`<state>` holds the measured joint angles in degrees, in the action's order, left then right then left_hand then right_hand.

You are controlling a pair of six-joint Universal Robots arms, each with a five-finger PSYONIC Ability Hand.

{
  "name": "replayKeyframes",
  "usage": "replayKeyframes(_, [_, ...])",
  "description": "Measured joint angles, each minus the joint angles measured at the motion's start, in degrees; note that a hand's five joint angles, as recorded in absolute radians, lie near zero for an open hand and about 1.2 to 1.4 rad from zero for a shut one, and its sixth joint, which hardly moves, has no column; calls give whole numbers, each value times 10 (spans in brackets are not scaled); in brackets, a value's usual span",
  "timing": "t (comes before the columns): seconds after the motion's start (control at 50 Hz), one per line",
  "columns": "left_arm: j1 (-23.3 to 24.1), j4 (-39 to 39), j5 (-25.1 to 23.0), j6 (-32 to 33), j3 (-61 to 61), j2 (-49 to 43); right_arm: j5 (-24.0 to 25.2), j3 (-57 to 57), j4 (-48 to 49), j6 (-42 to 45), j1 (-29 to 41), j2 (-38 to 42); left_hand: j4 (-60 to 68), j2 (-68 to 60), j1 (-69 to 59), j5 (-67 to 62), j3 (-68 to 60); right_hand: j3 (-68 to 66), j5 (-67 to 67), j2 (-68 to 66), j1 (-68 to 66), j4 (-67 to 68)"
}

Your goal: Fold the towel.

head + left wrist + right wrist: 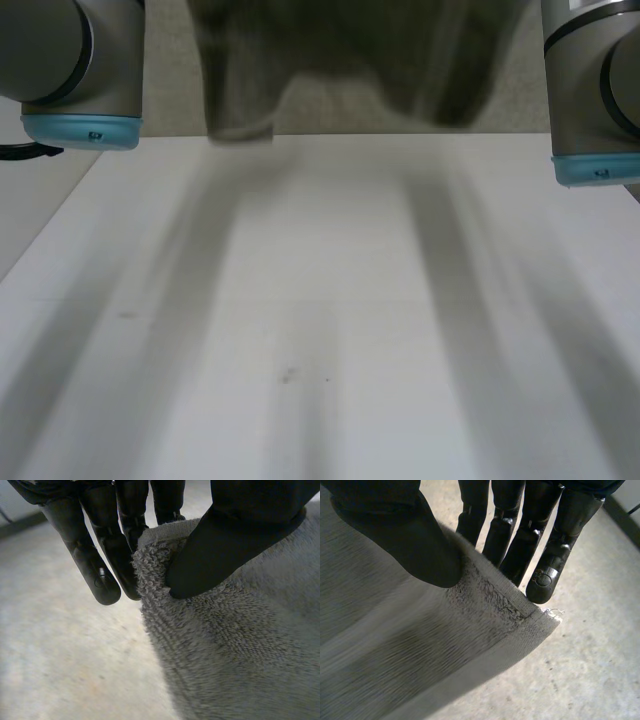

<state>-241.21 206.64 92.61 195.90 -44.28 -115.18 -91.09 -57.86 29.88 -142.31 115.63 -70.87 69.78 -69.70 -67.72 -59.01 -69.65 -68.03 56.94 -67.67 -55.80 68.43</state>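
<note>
Towel [350, 60] hangs blurred above table's [320, 300] far edge, seemingly clear of it. Left hand [240, 530] pinches one corner, thumb against fingers; right hand [405, 535] pinches hemmed corner. White tabletop spreads broad below.

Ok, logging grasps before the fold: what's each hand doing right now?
Left hand: shut on the towel, pinching its edge.
Right hand: shut on the towel, pinching a corner.

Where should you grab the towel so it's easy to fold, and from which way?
By its corners, coming in over the edge. The towel is soft and floppy, so a pinch with thumb on one face and fingers on the other suits it. The right hand pinches the hemmed corner, the left hand another corner, which probably lets it hang flat.
</note>
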Motion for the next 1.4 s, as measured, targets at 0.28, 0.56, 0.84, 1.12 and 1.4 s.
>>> replayKeyframes(0.28, [-22, 40, 43, -18, -296, 42, 42, -149, -145, 0, 0, 7, 0, 0, 0, 0, 0, 0, 1, 0, 0, 0])
replayKeyframes(0.56, [-1, -31, 41, -47, -555, -10, 81, -317, -268, 2, -5, 92, -29, 30, 4, 17, 29, 0, 1, 0, 0, 0])
replayKeyframes(0.84, [76, -207, 37, -49, -639, 77, 90, -390, -309, 2, -16, 10, -256, 255, 235, 246, 254, 0, 2, 0, 0, 0])
replayKeyframes(1.12, [97, -178, 25, -6, -623, 123, 132, -471, -293, 8, -66, -39, -566, 566, 542, 558, 563, 0, 2, 0, 0, 0])
replayKeyframes(1.4, [21, -105, -166, 226, -508, 18, 136, -480, -280, 16, -91, -40, -544, 542, 524, 535, 542, 0, 2, 0, 0, 0])
